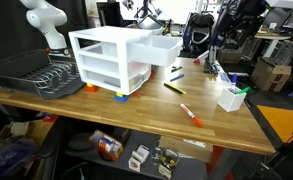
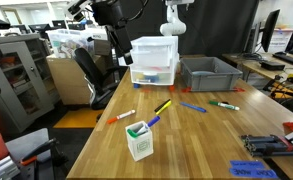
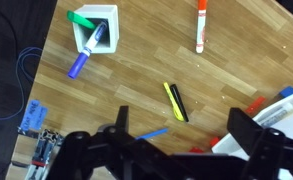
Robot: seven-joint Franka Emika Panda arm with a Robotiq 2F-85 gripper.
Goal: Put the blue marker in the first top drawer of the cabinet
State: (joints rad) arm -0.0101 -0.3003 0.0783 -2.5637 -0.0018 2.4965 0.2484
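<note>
A thin blue marker (image 3: 154,133) lies flat on the wooden table, also seen in both exterior views (image 1: 176,77) (image 2: 193,107). The white three-drawer cabinet (image 1: 108,62) (image 2: 153,60) stands at the table's back; its first top drawer (image 1: 158,46) is pulled out. In the wrist view a corner of the cabinet (image 3: 278,110) shows at the right. My gripper (image 3: 182,120) is open and empty, high above the table, with the blue marker below between its fingers. It also shows in both exterior views (image 1: 216,58) (image 2: 120,52).
A white cup (image 3: 94,28) (image 1: 231,97) (image 2: 138,140) holds a green marker and a thicker blue marker (image 3: 83,60). A yellow marker, a black marker (image 3: 175,100) and an orange marker (image 3: 200,25) lie loose. A black dish rack (image 1: 31,72) stands beside the cabinet.
</note>
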